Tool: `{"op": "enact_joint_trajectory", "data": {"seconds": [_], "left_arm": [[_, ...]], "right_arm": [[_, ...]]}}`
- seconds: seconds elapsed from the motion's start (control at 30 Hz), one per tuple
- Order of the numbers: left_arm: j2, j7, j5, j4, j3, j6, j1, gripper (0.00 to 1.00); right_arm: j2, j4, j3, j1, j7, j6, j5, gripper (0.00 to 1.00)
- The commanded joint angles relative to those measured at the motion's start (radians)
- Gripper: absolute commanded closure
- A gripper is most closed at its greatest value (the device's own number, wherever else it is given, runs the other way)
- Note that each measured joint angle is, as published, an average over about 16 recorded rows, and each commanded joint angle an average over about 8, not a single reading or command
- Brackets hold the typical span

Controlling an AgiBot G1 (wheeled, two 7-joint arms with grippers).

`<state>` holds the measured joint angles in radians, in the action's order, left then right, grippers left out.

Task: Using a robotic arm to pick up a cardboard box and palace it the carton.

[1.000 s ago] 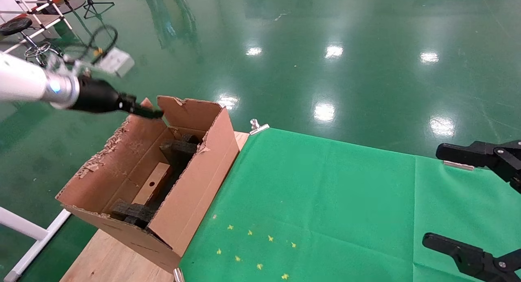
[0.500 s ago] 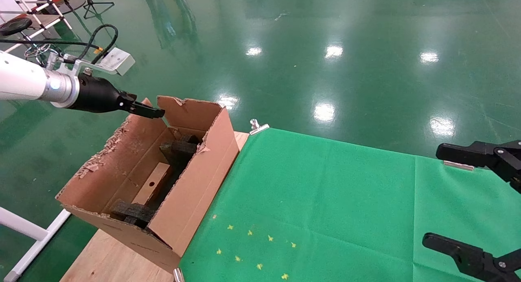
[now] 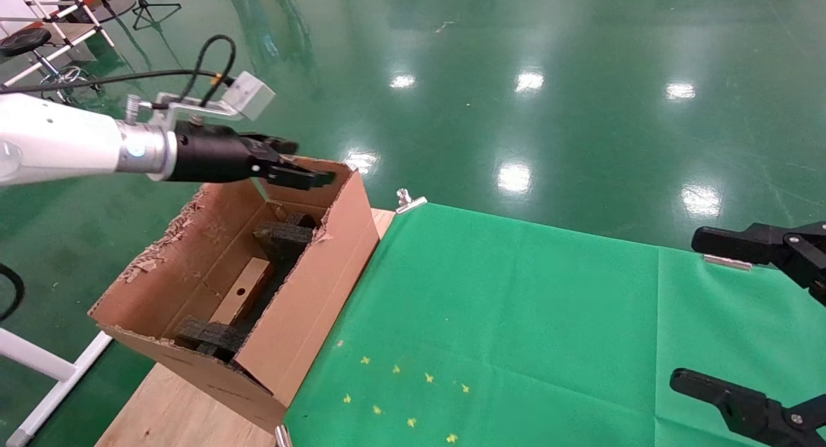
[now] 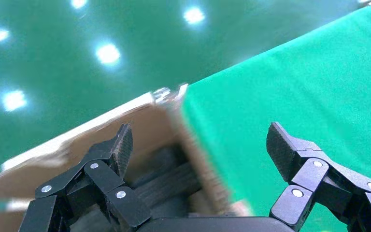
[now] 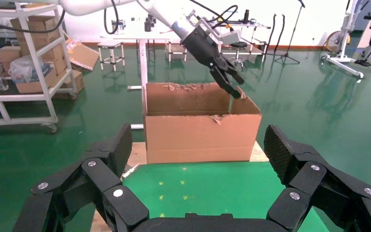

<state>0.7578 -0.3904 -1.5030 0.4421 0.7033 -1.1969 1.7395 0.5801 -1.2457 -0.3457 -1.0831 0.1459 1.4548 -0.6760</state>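
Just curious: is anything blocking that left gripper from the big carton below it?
Nothing visible. The left gripper, open and empty, hangs over the carton's far end; its flaps stand upright, the top open. Black foam pieces lie inside. Right gripper idles aside.

Upright carton (image 3: 303, 305) flaps beside open green cloth (image 3: 516, 318)
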Motion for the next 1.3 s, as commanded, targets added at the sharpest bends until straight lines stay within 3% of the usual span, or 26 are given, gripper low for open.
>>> {"op": "enact_joint_trajectory", "data": {"seconds": [0.03,1.3], "left_arm": [[-0.007,0.009,0.035,0.038,-0.019,-0.013,-0.030,0.00],[-0.133,0.184,0.701,0.764,-0.385,-0.271,-0.604,0.00]], "right_arm": [[0.000,0.000,0.000,0.000,0.000,0.000,0.000,0.00],[0.000,0.000,0.000,0.000,0.000,0.000,0.000,0.00]]}}
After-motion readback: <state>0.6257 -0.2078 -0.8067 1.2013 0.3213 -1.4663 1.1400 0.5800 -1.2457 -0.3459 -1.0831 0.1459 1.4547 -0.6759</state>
